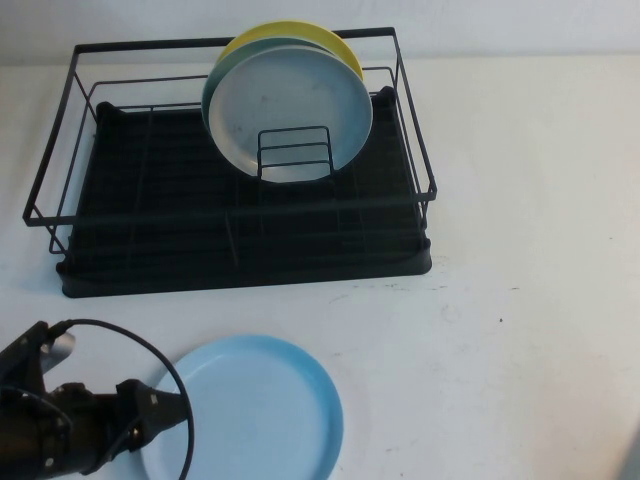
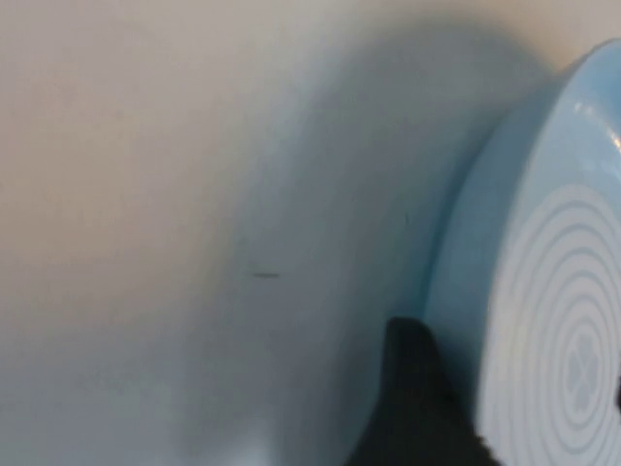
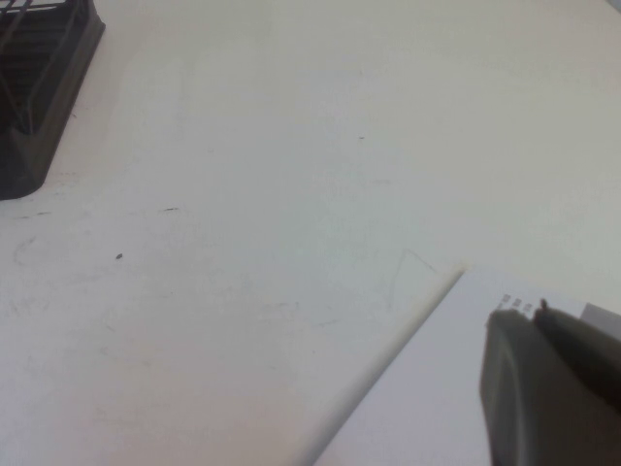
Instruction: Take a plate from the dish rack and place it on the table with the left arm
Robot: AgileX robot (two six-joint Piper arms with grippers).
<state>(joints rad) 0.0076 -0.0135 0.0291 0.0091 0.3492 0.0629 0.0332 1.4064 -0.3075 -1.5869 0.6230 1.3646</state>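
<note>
The light sky-blue plate [image 1: 250, 415] lies low on the off-white table [image 1: 520, 200] at the front left, in front of the dish rack [image 1: 150, 270]. My left gripper [image 1: 180, 410] is at the plate's left rim, with its jaws on either side of the rim and open. In the left wrist view the plate [image 2: 543, 252] fills one side, with a ringed face and one dark fingertip [image 2: 417, 388] against its outer wall. My right gripper [image 3: 543, 388] is shut and empty at the table's front right.
A pale grey-white plate [image 1: 290, 110] and a yellow plate [image 1: 300, 35] stand upright in the rack behind a small wire holder [image 1: 295, 155]. A corner of the rack's tray [image 3: 39, 78] shows in the right wrist view. A white sheet [image 3: 417, 408] lies under the right gripper.
</note>
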